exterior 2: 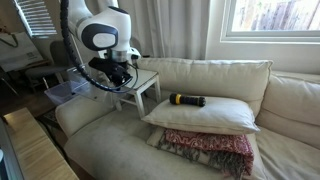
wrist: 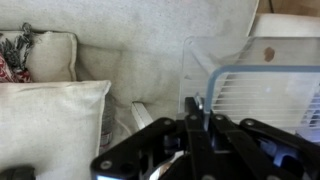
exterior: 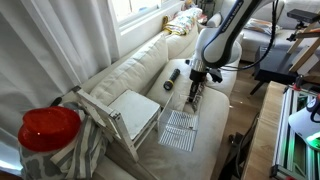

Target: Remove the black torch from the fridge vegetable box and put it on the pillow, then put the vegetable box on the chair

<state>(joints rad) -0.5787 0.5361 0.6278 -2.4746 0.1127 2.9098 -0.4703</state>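
The black torch lies on the cream pillow on the sofa, and both show in both exterior views: torch, pillow. The clear fridge vegetable box is held above the sofa seat next to the white wooden chair. My gripper is shut on the box's near wall. In the wrist view the fingers pinch the clear rim of the box, and the pillow is at the left. The chair stands on the sofa seat.
A red patterned blanket lies under the pillow. A red hat on striped cloth sits by the chair in the foreground. The sofa backrest runs under a window. Equipment stands at the right.
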